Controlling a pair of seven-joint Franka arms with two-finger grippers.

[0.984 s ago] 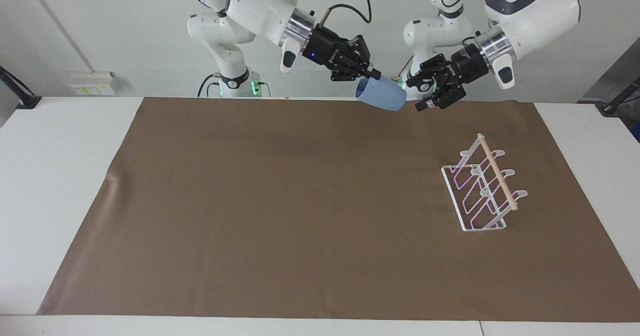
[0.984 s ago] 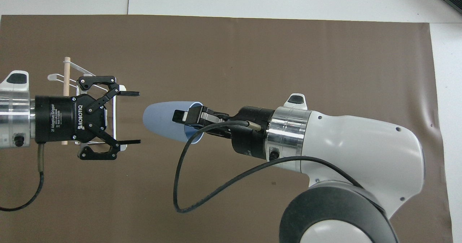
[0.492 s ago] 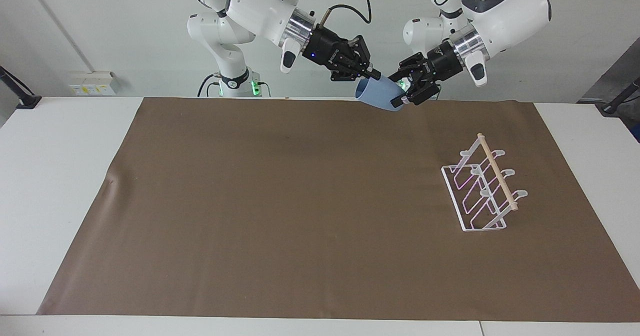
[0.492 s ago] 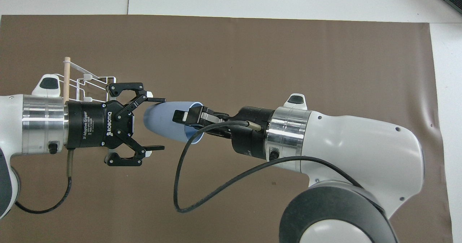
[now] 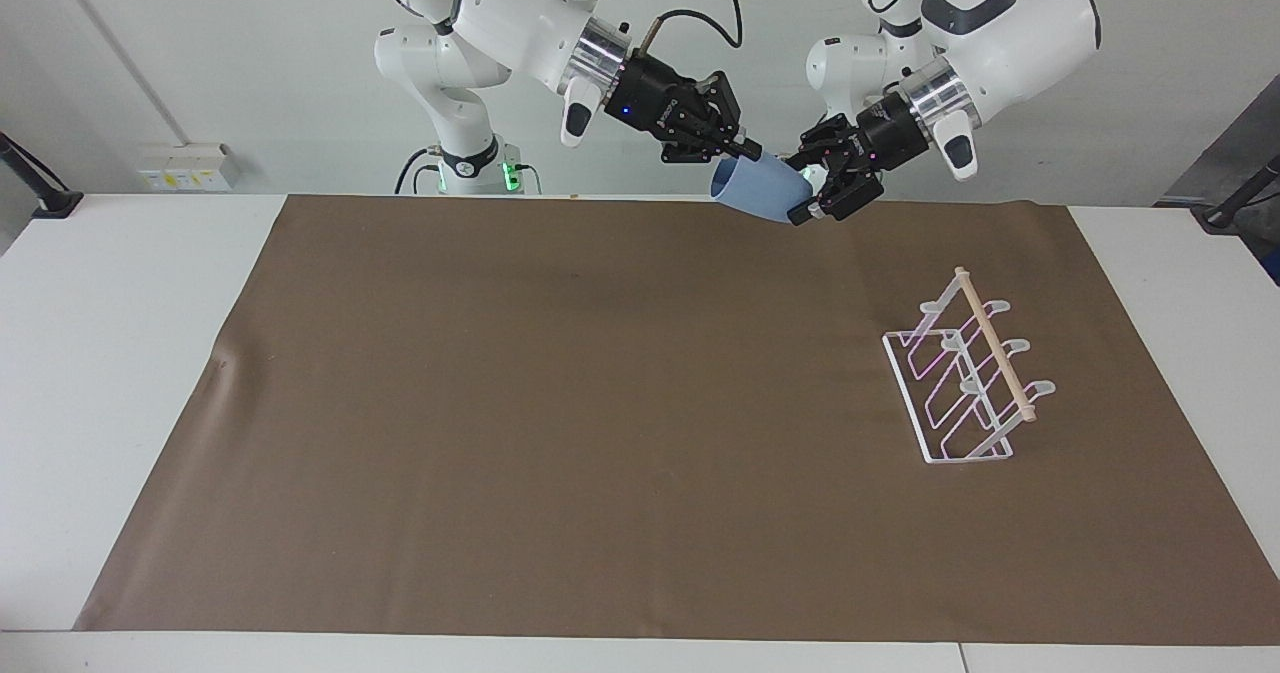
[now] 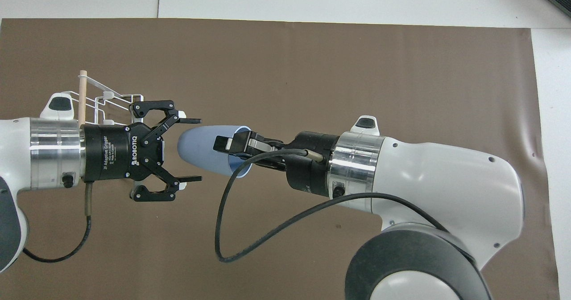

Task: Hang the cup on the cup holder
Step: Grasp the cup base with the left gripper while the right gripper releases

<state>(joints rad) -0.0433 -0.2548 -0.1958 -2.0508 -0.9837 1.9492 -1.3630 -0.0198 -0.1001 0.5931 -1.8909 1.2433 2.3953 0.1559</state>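
Fingers of the right gripper (image 5: 745, 149) pinch the rim of the light-blue cup (image 5: 762, 191), held on its side in the air over the brown mat. Left gripper (image 5: 812, 185) hangs spread wide at the cup's tapered base, fingers (image 6: 189, 121) flanking it without visible contact. White wire cup holder (image 5: 965, 378) stands on the mat toward the left arm's end, bare.
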